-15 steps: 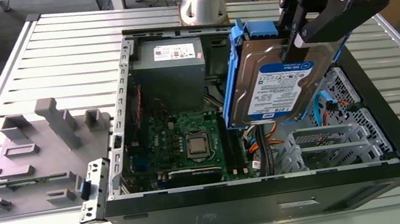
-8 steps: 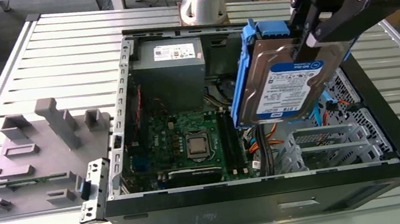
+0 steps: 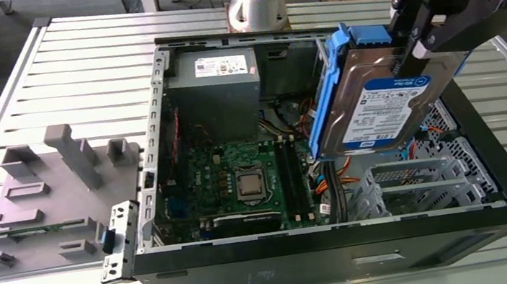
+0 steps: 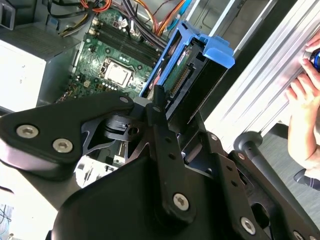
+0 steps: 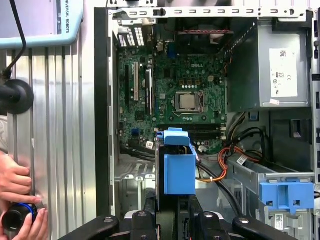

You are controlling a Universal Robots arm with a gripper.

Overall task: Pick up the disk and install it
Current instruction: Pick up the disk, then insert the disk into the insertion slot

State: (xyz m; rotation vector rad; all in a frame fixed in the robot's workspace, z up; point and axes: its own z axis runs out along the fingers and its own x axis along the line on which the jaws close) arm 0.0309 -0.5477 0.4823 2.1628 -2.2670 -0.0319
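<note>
My gripper [image 3: 410, 57] is shut on the disk [image 3: 376, 109], a silver hard drive with a white-and-blue label and a blue bracket. It hangs tilted, label facing out, above the right half of the open computer case [image 3: 344, 247]. In both wrist views the disk [image 4: 192, 65] [image 5: 179, 167] points edge-on down toward the motherboard [image 5: 170, 85], with its top end clamped by the black gripper [image 4: 167, 107] [image 5: 175, 212]. The fingers' contact points on the drive are partly hidden by the gripper body.
The case holds a grey power-supply box [image 3: 212, 82], cables [image 5: 225, 160] and a metal drive cage [image 3: 423, 183] with a blue clip [image 5: 286, 195]. A grey fixture block [image 3: 47, 196] lies at the exterior view's left. A person's hands [image 5: 17, 192] rest on the slatted table beside the case.
</note>
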